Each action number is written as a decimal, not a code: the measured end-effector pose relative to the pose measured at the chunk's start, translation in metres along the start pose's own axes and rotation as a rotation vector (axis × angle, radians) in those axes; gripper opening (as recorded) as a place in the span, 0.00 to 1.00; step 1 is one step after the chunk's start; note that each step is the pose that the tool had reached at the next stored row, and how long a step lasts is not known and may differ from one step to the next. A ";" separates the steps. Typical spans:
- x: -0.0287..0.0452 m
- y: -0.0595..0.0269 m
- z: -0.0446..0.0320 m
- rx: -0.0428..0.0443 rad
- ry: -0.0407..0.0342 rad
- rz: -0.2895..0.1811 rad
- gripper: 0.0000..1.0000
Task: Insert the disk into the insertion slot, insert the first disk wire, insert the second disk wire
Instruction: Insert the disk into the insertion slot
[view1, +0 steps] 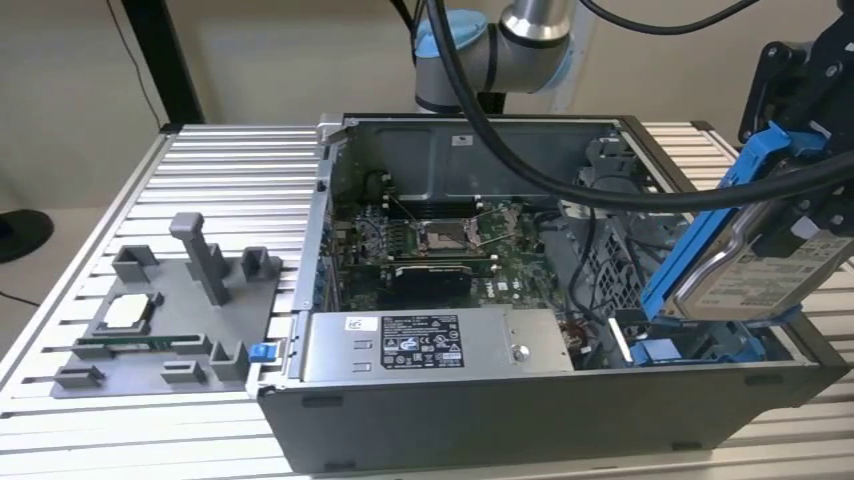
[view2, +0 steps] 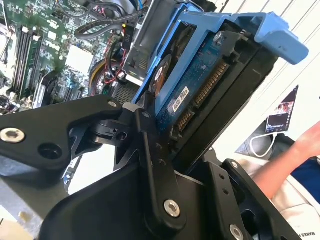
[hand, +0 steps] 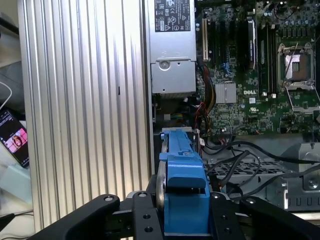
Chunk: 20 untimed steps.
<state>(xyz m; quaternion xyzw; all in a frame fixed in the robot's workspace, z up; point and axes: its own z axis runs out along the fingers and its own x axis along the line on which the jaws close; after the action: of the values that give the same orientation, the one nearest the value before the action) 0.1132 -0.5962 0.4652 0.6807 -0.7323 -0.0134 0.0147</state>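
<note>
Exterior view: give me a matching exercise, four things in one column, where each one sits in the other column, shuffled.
1. disk
2. power-supply box
3. grey fixture
4. motherboard

a. on the ribbed table, at the exterior view's left
b. flat on the bottom of the case
c. tilted above the case, clamped in the end effector
d. inside the case, along the wall nearest the camera

Pairs: 1-c, 2-d, 3-a, 4-b

The arm was a shiny silver tube with fat grey joints and light blue caps. Thick black cables hung from it. The end effector was flat black, built of chunky links with round silver screws.
</note>
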 end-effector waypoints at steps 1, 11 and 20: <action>0.0000 0.0000 0.0001 0.0000 0.0000 0.000 0.00; 0.0000 -0.0004 0.0033 0.0000 -0.0001 0.000 0.00; -0.0033 -0.0052 0.0114 -0.0001 -0.0014 0.002 0.00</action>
<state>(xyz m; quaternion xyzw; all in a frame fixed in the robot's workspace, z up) 0.1181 -0.5933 0.4535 0.6798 -0.7332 -0.0139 0.0143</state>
